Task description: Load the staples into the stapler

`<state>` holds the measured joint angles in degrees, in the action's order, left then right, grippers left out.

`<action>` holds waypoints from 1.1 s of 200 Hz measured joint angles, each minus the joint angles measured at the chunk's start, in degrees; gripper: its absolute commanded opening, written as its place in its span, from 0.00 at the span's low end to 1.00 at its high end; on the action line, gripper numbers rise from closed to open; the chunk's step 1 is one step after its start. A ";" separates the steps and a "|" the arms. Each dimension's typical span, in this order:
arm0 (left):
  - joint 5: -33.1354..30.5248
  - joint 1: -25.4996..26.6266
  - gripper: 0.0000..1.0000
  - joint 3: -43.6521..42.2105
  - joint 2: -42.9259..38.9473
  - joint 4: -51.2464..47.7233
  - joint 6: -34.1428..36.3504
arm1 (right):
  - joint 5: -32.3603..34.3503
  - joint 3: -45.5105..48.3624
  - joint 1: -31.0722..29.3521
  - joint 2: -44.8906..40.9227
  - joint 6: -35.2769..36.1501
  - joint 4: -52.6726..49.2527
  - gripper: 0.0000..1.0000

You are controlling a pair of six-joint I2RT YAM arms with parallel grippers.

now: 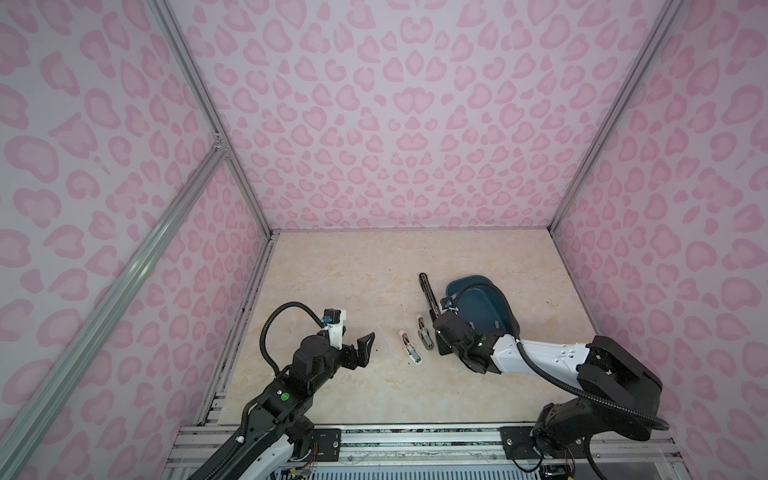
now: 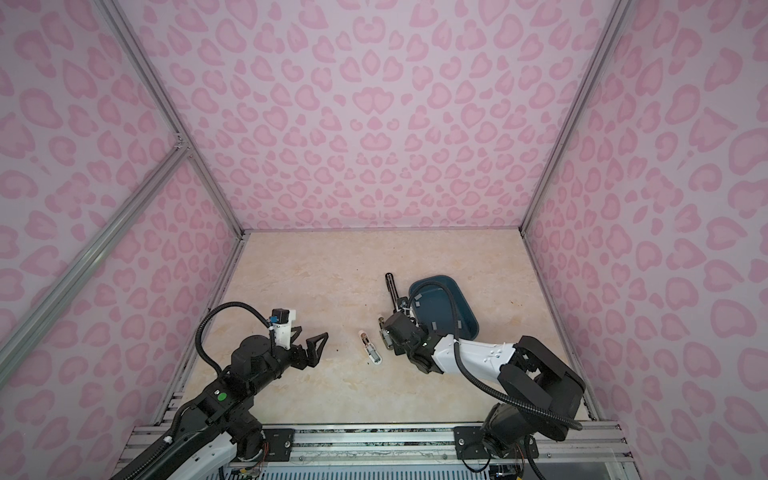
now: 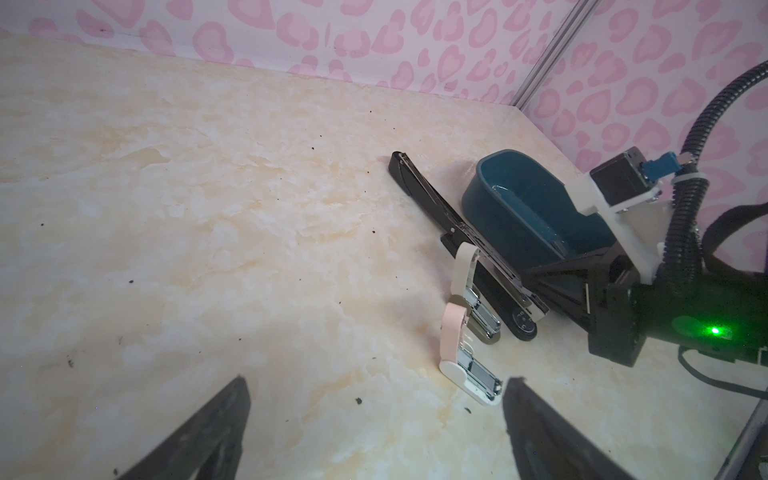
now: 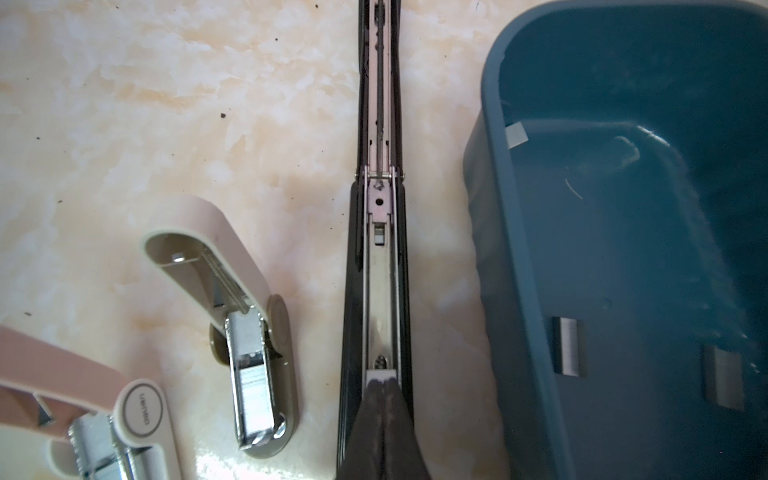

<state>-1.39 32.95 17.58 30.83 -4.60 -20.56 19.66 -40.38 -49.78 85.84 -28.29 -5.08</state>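
Black fingers of the right gripper (image 4: 384, 388) are pressed together, tips down in the open metal channel of the black stapler (image 4: 380, 270). A small pale-grey piece (image 4: 380, 376) sits in the channel right at the tips; whether the jaws pinch it cannot be told. This stapler is folded out flat, right of the table's (image 1: 353, 291) middle, one end pointing toward the back edge.

Just beside it, toward the right edge, stands the dark blue bin (image 4: 498, 174). The staples (image 4: 567, 347) are inside: two short grey strips lie on its floor, and a third (image 4: 515, 135) leans against its wall.

On the black stapler's other side, toward the table's middle, lie two small staplers, both hinged open with the metal magazine showing: the olive stapler (image 4: 253, 353) nearest, then the pink stapler (image 4: 133, 415) close beside it.

Farther toward the left edge, well apart from the staplers, the left gripper (image 3: 376, 380) hangs above bare tabletop with its jaws spread wide and nothing between them. In both top views it points toward the pink stapler.
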 measured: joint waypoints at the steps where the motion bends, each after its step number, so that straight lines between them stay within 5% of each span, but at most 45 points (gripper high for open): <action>1: 0.00 0.00 0.96 0.00 0.00 0.00 0.00 | 0.00 0.00 0.00 0.00 0.00 0.00 0.07; 84: 0.00 0.00 0.96 -0.07 -0.31 0.00 0.00 | 0.07 -0.04 -0.04 -2.43 0.00 -0.63 0.16; 220: 0.00 0.00 0.96 -0.22 -1.11 -0.02 0.00 | 0.04 0.46 -0.35 -1.46 -0.61 -4.37 0.13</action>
<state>-1.39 32.95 17.37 29.71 -4.62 -20.56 19.70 -39.92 -50.13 84.38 -28.91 -9.45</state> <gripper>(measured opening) 0.960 0.136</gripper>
